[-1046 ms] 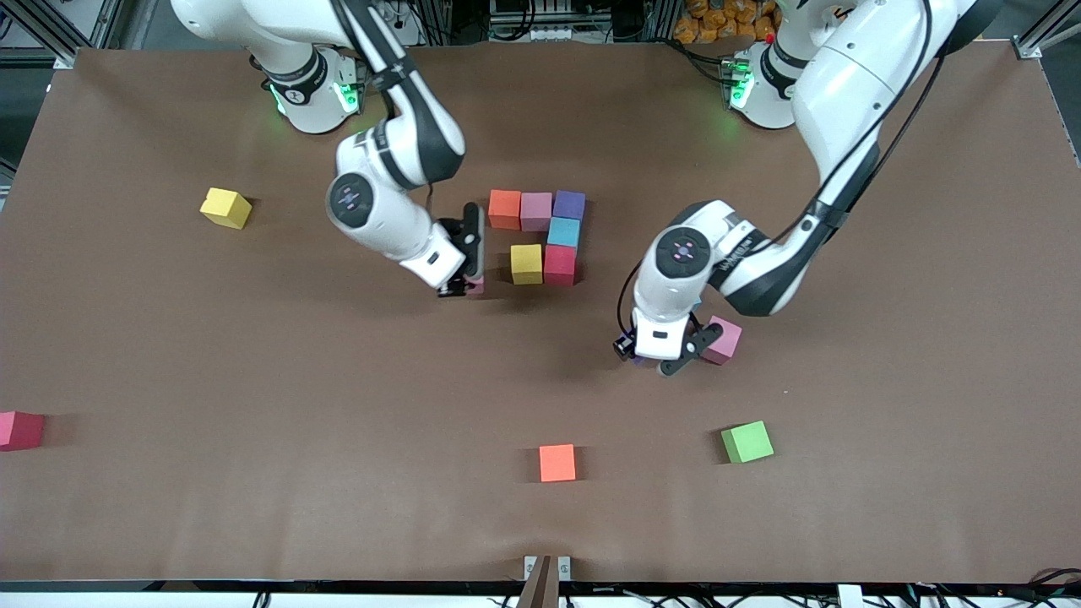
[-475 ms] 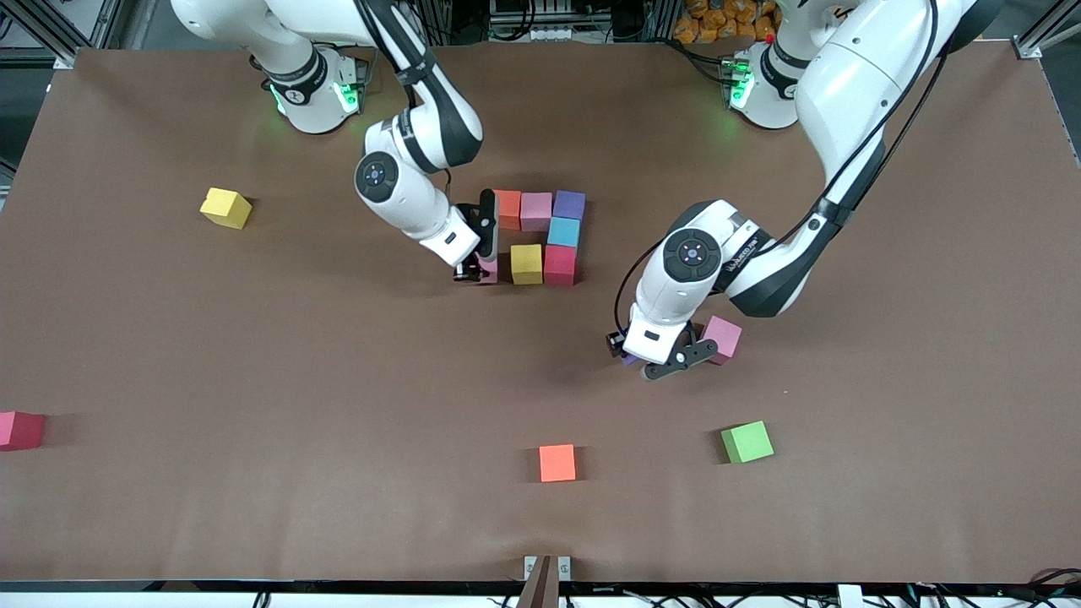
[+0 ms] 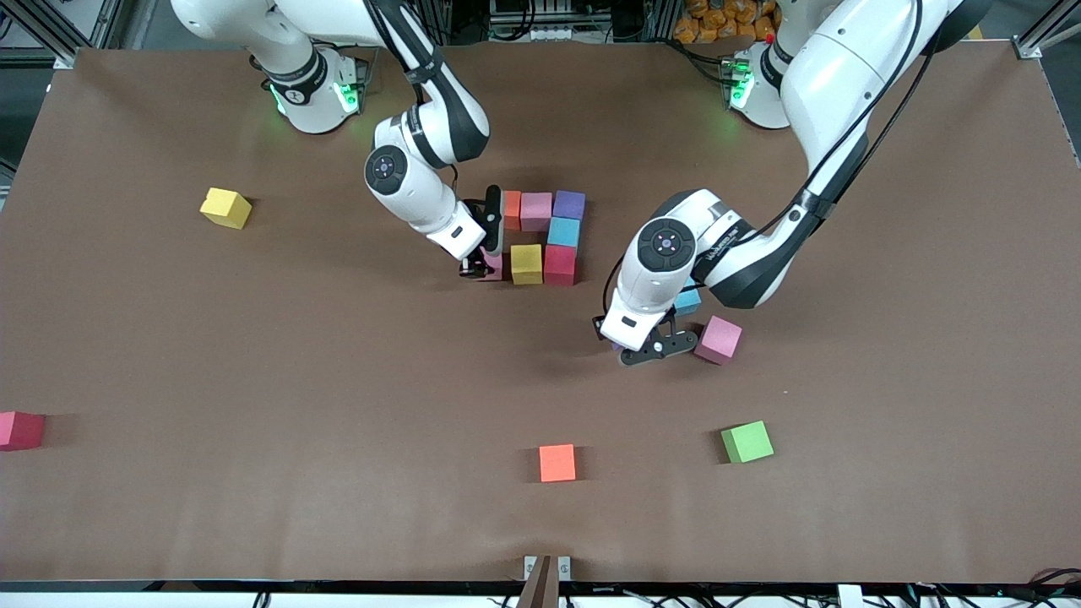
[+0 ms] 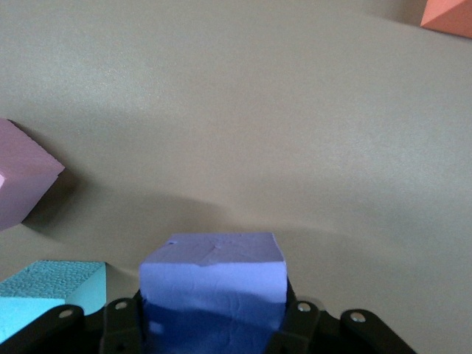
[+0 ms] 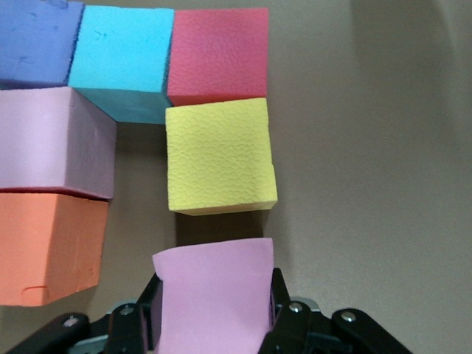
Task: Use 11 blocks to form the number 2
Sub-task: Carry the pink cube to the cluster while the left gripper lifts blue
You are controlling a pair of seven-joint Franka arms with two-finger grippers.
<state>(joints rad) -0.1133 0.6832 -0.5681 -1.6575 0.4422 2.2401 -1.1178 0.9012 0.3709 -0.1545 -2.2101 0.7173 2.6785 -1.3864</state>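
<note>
Progress: I count six blocks of the number 2 [image 3: 545, 236] laid mid-bench | right claw [image 5: 212, 313] grips pink block [image 5: 214, 291] beside yellow block [image 5: 220, 155], closing row three | left claw [image 4: 210, 324] holds purple block [image 4: 212, 276] | five more needed.

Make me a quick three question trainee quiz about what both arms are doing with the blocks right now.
1. Which colour block does the right gripper hold?
2. True or false: the left gripper is shut on a purple block.
3. The yellow block in the partial number 2 touches which block? A green, B red, C loose orange.

Key: 1 pink; 2 true; 3 B, the red block.
</note>
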